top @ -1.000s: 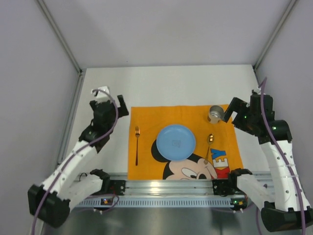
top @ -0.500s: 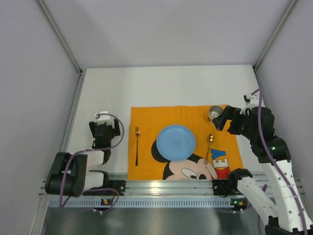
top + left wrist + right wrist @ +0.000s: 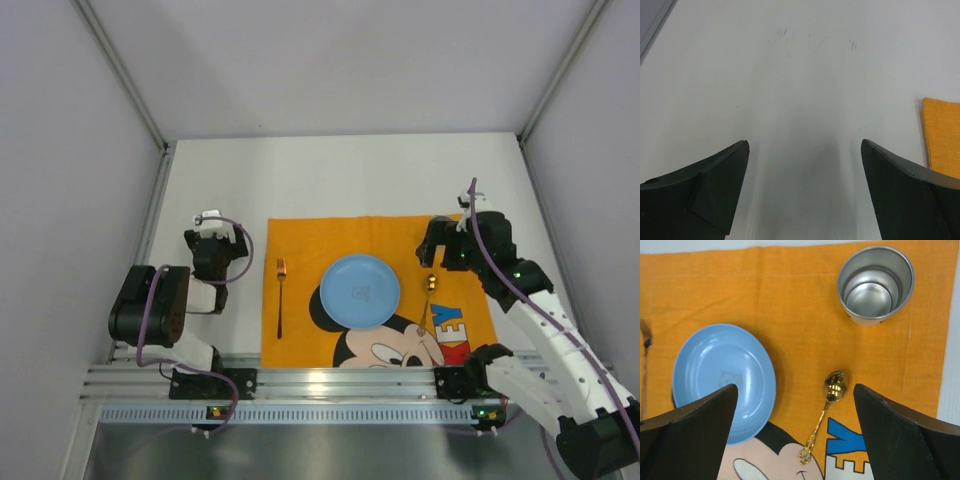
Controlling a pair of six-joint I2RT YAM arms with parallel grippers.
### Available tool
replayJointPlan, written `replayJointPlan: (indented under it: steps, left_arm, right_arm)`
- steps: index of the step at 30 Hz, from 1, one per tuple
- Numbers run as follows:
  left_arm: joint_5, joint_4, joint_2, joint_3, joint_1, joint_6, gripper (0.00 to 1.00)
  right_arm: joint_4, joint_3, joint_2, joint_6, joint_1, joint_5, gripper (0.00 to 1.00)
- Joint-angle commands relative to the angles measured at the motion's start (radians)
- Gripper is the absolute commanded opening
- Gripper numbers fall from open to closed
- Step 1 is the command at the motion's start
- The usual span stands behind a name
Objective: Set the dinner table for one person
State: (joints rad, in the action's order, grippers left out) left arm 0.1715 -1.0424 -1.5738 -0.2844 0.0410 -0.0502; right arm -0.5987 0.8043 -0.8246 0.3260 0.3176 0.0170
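The white dinner table point(image 3: 340, 170) carries an orange Mickey placemat point(image 3: 300, 240). On the mat lie a blue plate point(image 3: 360, 290), a gold fork point(image 3: 280, 295) to its left and a gold spoon point(image 3: 428, 295) to its right. My right gripper point(image 3: 795, 386) hovers open above the mat, with the spoon point(image 3: 834, 386) and the plate point(image 3: 722, 380) below it. A steel cup point(image 3: 875, 282) stands upright at the mat's far right corner; the right arm hides it from above. My left gripper point(image 3: 804, 142) is open over bare table point(image 3: 800, 75), left of the mat.
Grey walls close in the table on three sides. The mat's far left corner point(image 3: 942, 135) shows at the right of the left wrist view. Both arm bases sit on the metal rail point(image 3: 340, 385) at the near edge.
The left arm has folded back toward its base, its gripper staying left of the mat. The right gripper has swung left from beside the cup to above the cup and spoon.
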Motion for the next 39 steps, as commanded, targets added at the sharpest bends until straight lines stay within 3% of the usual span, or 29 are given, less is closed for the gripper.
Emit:
replayJointPlan:
  steps: [1, 5, 6, 7, 9, 11, 12, 14, 19, 21, 25, 28, 29, 30, 31, 33, 35, 39]
  left_arm:
    - [-0.021, -0.071, 0.001, -0.025, -0.006, -0.004, 0.99]
    - [-0.023, -0.071, 0.0, -0.025, -0.006, -0.004, 0.98]
    - [-0.023, -0.071, -0.002, -0.024, -0.006, -0.004, 0.98]
    - [-0.021, -0.071, 0.0, -0.025, -0.006, -0.004, 0.98]
    - [-0.023, -0.071, -0.002, -0.025, -0.006, -0.004, 0.99]
    - [-0.023, -0.07, 0.001, -0.025, -0.006, -0.004, 0.99]
    - [-0.023, -0.07, 0.0, -0.025, -0.006, -0.004, 0.98]
    - [-0.021, -0.071, -0.002, -0.025, -0.006, -0.004, 0.99]
    - [-0.023, -0.071, -0.002, -0.024, -0.006, -0.004, 0.98]
    - [-0.021, -0.071, 0.0, -0.025, -0.006, -0.004, 0.98]
    - [-0.023, -0.073, -0.002, -0.025, -0.006, -0.004, 0.98]
    - [-0.024, -0.073, -0.002, -0.025, -0.006, -0.004, 0.98]
    - [-0.023, -0.071, -0.002, -0.025, -0.006, -0.004, 0.99]
    - [-0.023, -0.073, 0.0, -0.025, -0.006, -0.004, 0.99]
    - [-0.024, -0.071, 0.0, -0.025, -0.006, -0.005, 0.98]
    - [-0.023, -0.07, -0.002, -0.025, -0.006, -0.004, 0.98]
    - [-0.021, -0.073, -0.002, -0.024, -0.006, -0.004, 0.98]
    - [-0.023, -0.071, 0.0, -0.025, -0.006, -0.004, 0.98]
  right_arm:
    - [0.178, -0.103, -0.027, -0.034, 0.015, -0.107, 1.0]
    - [0.53, -0.314, 0.041, -0.24, 0.014, -0.147, 1.0]
    - [0.716, -0.424, 0.054, -0.277, 0.012, -0.158, 1.0]
    - [0.8, -0.482, 0.068, -0.316, 0.012, -0.182, 1.0]
    - [0.999, -0.584, 0.044, -0.317, -0.034, -0.203, 1.0]
    - [1.091, -0.609, -0.053, -0.317, -0.076, -0.227, 1.0]
    - [1.246, -0.637, -0.091, -0.355, -0.086, -0.229, 1.0]
    - [1.287, -0.607, -0.217, -0.409, -0.126, -0.201, 1.0]
    - [1.514, -0.464, -0.537, -0.521, -0.198, 0.055, 1.0]
    - [1.392, -0.378, -0.594, -0.46, -0.235, 0.069, 1.0]
    - [1.404, -0.358, -0.617, -0.409, -0.308, 0.112, 1.0]
    - [1.589, -0.489, -0.571, -0.415, -0.307, 0.103, 1.0]
    - [1.947, -0.64, -0.584, -0.421, -0.308, 0.101, 1.0]
    - [2.003, -0.668, -0.631, -0.427, -0.304, 0.119, 1.0]
    - [1.896, -0.657, -0.593, -0.442, -0.298, 0.12, 1.0]
    - [1.892, -0.62, -0.631, -0.406, -0.295, 0.053, 1.0]
    - [1.771, -0.561, -0.611, -0.383, -0.293, -0.012, 1.0]
    - [1.766, -0.554, -0.627, -0.364, -0.295, -0.065, 1.0]
